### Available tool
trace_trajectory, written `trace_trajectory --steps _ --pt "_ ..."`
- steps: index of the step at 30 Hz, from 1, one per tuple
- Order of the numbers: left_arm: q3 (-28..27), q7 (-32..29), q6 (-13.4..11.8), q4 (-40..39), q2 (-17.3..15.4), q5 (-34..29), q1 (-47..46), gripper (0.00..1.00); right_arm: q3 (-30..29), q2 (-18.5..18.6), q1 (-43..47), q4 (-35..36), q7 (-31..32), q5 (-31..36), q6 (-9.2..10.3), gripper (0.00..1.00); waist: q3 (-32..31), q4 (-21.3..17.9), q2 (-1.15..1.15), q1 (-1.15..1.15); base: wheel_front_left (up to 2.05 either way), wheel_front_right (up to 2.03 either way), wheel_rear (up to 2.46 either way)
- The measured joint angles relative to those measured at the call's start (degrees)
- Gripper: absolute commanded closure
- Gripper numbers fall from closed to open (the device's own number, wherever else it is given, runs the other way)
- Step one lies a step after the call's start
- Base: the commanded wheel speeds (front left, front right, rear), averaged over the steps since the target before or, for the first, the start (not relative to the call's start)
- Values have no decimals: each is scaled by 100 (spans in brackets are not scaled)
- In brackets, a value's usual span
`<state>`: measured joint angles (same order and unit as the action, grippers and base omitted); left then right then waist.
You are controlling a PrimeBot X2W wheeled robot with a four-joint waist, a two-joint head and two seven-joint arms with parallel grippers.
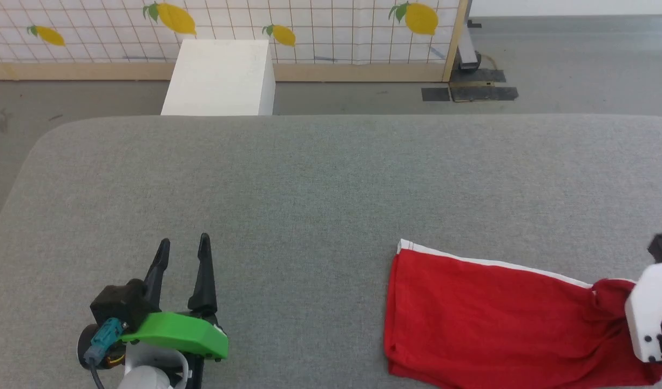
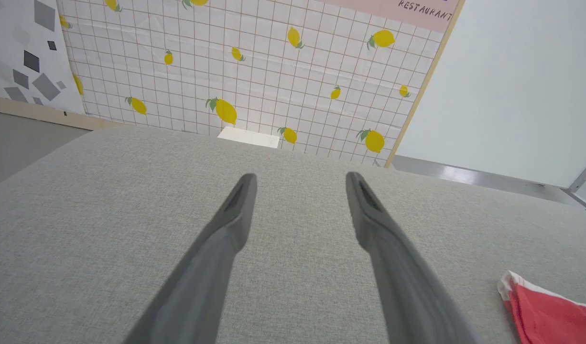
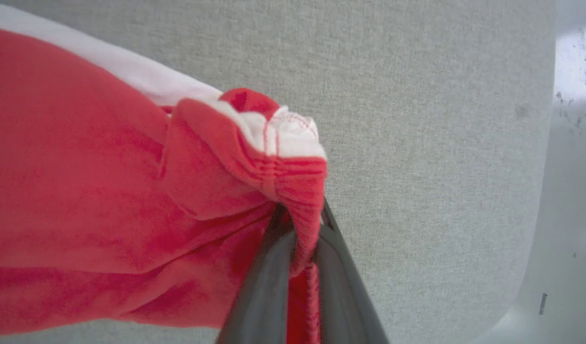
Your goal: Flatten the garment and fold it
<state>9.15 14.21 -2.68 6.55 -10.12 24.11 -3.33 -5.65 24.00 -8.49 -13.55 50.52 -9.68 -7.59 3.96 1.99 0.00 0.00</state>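
- Right hand (image 3: 302,215): closed tight on the bunched right end of the garment (image 1: 487,319).
- Garment lies on the worktop (image 1: 331,178), long axis running leftward toward the left hand (image 1: 182,248).
- Left hand: wide open, empty, well apart from the cloth.

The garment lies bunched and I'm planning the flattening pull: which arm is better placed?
Right. The right gripper is shut on a bunched corner of the garment, ready to pull; the left gripper is open over bare table, apart from the cloth.

Head overlooks the table (image 1: 331,178); left wrist view skims it, right one looks down on it.
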Motion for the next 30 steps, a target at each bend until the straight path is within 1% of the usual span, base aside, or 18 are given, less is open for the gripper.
trace_trajectory --steps 4,6,8,12,15,18,21,25,30 --pt "5 -2 -43 -46 -11 1 67 0 328 15 64 981 798 -123 0 100 -75 -36 0 0 0 0 0" --pt "24 -9 -44 -71 -11 1 81 0 396 -62 116 1423 1147 -310 0 100 -78 -38 0 0 0 0 0" --pt "47 -33 -44 -93 -11 1 81 0 519 -179 186 1798 1451 -460 0 100 -69 -23 0 0 0 0 0" --pt "62 -45 -43 -103 -10 11 79 0 572 -606 217 2142 1628 -626 0 100 -10 15 0 0 0 0 0" --pt "69 -46 -43 -100 -5 20 73 0 532 -1069 212 2119 1473 -600 0 100 46 70 0 0 0 0 0" --pt "66 -45 -44 -98 -3 24 66 0 553 -1537 196 1941 1225 -519 1 100 105 137 0 0 0 0 0" --pt "68 -45 -44 -94 -2 36 57 0 615 -1874 126 1682 949 -479 1 100 173 208 0 0 0 0 0" --pt "84 -44 -44 -66 4 63 7 0 723 -2041 -23 1257 575 -460 2 100 249 319 0 0 0 0 0" --pt "96 -43 -43 -41 13 80 -41 0 918 -2090 -182 761 182 -486 2 100 308 458 0 0 0 0 0"
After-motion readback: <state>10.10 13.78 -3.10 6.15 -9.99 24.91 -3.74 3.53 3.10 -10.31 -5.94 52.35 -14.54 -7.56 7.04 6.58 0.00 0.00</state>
